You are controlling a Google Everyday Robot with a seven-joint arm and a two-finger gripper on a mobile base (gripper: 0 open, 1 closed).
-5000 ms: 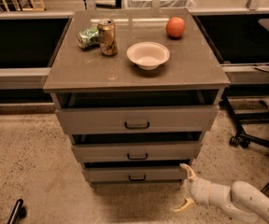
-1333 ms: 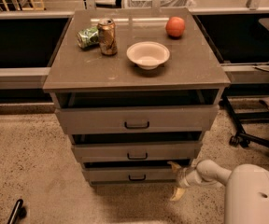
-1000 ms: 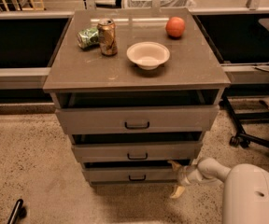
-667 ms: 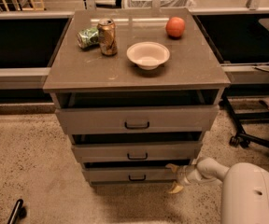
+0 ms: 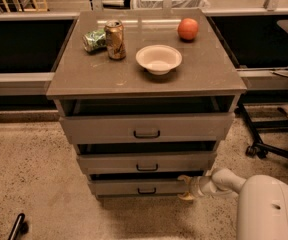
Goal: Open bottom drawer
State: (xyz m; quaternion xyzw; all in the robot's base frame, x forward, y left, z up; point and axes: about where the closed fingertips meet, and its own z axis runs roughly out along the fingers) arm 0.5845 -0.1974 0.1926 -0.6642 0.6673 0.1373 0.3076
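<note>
The bottom drawer is the lowest, narrowest grey-brown front of the cabinet, with a small dark centre handle. A dark gap shows above it, as above the two drawers over it. My gripper is at the drawer's right end, low near the floor, its yellowish fingertips against the front's right edge. My white arm comes in from the lower right. The gripper is well to the right of the handle.
The middle drawer and the top drawer stand slightly out. On the cabinet top are a white bowl, a can, a green can lying on its side and an orange fruit. An office chair base stands at right.
My gripper has moved left from beside the cabinet's lower right corner to the bottom drawer's right end. The drawers look unchanged.
</note>
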